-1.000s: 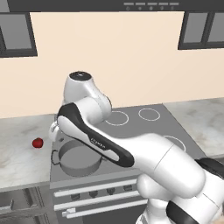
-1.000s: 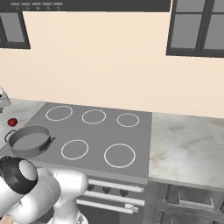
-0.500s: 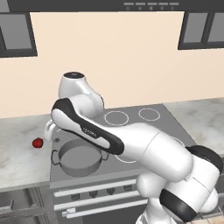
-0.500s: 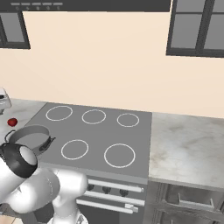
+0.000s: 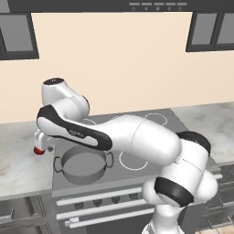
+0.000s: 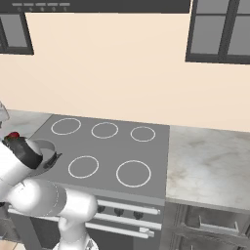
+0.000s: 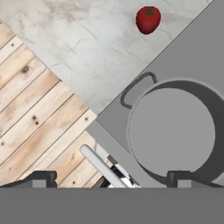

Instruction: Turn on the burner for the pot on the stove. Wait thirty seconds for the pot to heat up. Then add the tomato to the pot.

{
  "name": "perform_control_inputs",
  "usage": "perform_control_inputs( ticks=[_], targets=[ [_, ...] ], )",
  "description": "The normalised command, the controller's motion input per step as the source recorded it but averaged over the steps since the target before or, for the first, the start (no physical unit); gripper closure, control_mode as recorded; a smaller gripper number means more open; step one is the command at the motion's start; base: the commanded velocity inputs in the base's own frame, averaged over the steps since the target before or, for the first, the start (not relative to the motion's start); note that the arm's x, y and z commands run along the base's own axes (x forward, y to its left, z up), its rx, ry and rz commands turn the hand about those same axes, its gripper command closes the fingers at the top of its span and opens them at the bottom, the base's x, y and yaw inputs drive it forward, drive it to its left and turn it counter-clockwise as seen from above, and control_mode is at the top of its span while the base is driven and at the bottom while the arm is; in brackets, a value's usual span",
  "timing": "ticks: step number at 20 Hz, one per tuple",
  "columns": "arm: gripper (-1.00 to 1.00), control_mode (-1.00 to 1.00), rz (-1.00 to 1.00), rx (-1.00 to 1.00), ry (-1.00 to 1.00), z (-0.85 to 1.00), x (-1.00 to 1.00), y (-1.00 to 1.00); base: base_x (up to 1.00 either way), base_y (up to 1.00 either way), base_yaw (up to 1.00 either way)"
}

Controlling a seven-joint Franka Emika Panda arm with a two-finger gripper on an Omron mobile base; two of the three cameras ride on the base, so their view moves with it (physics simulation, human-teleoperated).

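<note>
Tomato point(image 7: 148, 19) is what the gripper point(image 7: 113, 177) is now swinging toward: over the last second the arm has swept left across the stove point(image 6: 112, 146), its jaws spread wide and empty. In the hand view the tips hang above the front corner of the cooktop, the pot point(image 7: 173, 133) just beside them, the tomato well apart on the marble counter point(image 7: 87, 52). The pot is empty, so the pickup remains. The pot's loop handle point(image 7: 136, 87) lies between gripper and tomato; nothing else blocks the way.

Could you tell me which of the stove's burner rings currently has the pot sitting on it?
The front-left ring: the pot covers it at the stove's front-left corner, nearest the tomato; the other five white rings lie bare.
</note>
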Motion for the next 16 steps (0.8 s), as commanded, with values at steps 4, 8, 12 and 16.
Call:
perform_control_inputs(
  ticks=[4, 8, 12, 16],
  targets=[
    [-1.0, -1.0, 0.0, -0.16, -0.03, -0.24, 0.14, 0.18, 0.0, 0.0, 0.0],
    [-1.0, -1.0, 0.0, -0.05, -0.02, -0.19, 0.22, 0.23, 0.0, 0.0, 0.0],
    [-1.0, -1.0, 0.0, -0.03, 0.0, -0.13, 0.26, 0.25, 0.0, 0.0, 0.0],
    [-1.0, -1.0, 0.0, -0.02, 0.0, -0.11, 0.3, 0.19, 0.0, 0.0, 0.0]
  ],
)
